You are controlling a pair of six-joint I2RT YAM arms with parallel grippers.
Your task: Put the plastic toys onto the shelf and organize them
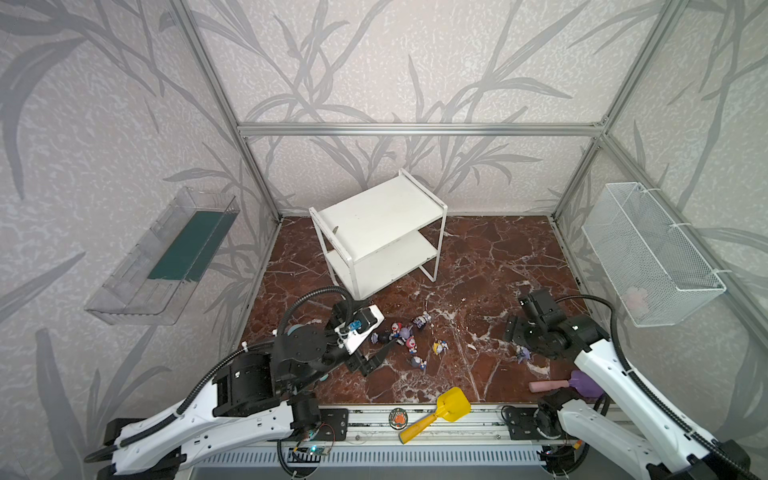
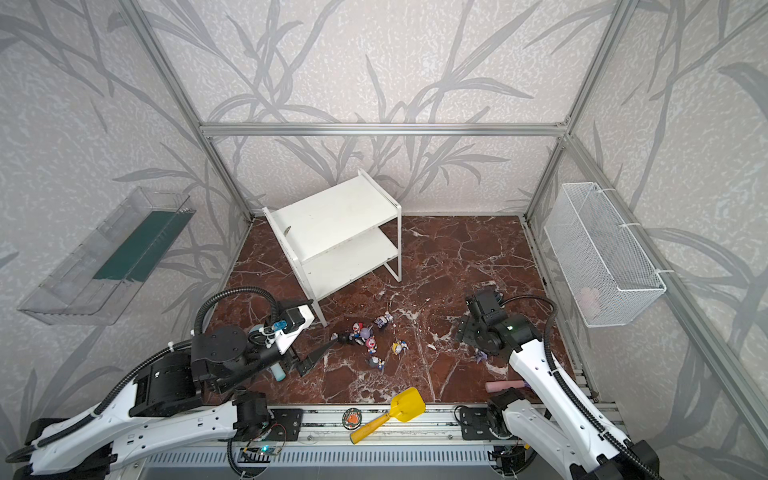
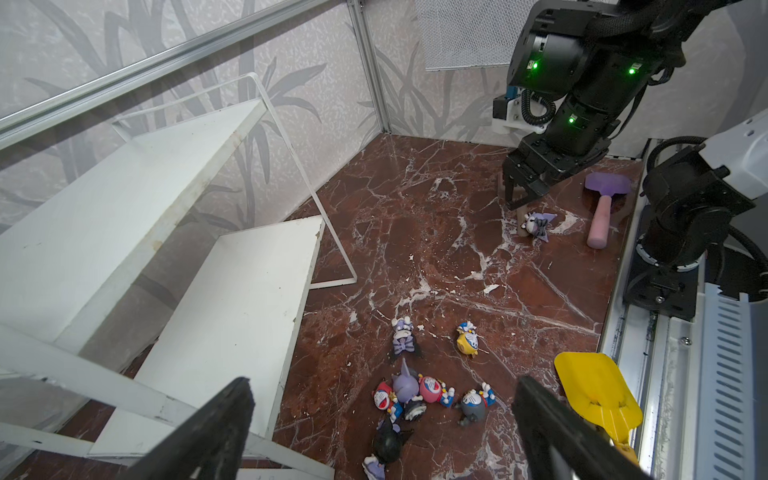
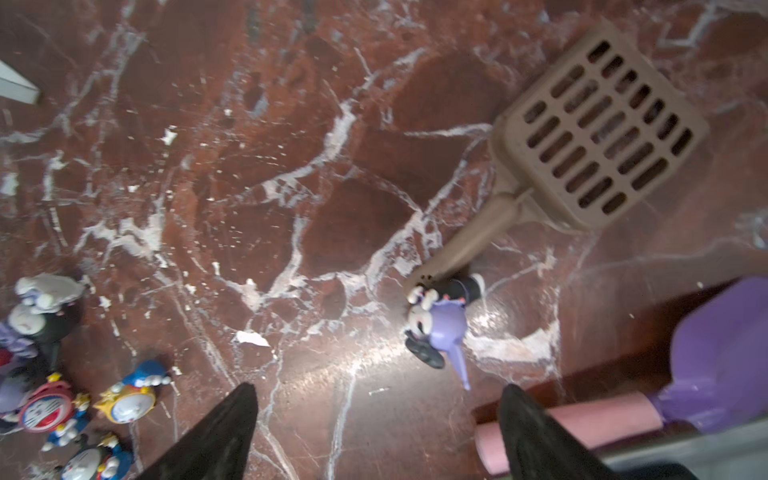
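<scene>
The white two-tier shelf (image 1: 382, 216) (image 2: 332, 216) (image 3: 124, 199) stands at the back with both boards bare. Several plastic toys lie in a cluster (image 1: 405, 338) (image 2: 370, 340) on the marble floor in front of it, among them a yellow one (image 3: 467, 340) and a black one (image 3: 388, 442). My left gripper (image 3: 384, 386) hangs open high above this cluster and holds nothing. One purple toy (image 1: 523, 354) (image 3: 536, 224) (image 4: 440, 328) lies apart at the right. My right gripper (image 4: 378, 390) (image 3: 517, 199) is open above the floor beside it, with nothing between its fingers.
A brown slotted scoop (image 4: 594, 129) lies with its handle end touching the lone toy. A purple scoop with a pink handle (image 1: 557, 384) and a yellow scoop (image 1: 440, 409) lie by the front rail. A wire basket (image 1: 648, 253) and a clear tray (image 1: 166, 257) hang on the side walls.
</scene>
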